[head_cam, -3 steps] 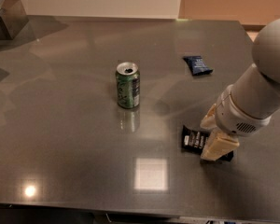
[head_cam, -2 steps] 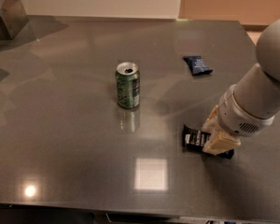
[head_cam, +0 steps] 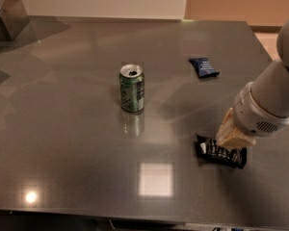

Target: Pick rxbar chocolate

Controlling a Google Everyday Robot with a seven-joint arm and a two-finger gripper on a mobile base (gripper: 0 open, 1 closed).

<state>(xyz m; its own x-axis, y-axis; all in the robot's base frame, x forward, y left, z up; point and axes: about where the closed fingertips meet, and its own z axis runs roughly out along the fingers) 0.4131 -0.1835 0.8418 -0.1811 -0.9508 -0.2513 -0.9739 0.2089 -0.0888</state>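
Closed end effector (head_cam: 234, 134) sits low at front-rt of table (head_cam: 62, 153), touching the black snack bar (head_cam: 219, 153) w/ white lettering, which lies flat. Green can (head_cam: 132, 87) stands upright well left. Small dark blue packet (head_cam: 203, 67) lies farther back.

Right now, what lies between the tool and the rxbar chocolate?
Nothing: in the camera view the tool sits directly over the rxbar chocolate, no gap visible.

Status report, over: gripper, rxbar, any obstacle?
Gripper low over rxbar's right half. Rxbar flat on table. Can, blue packet well apart; nothing blocking.
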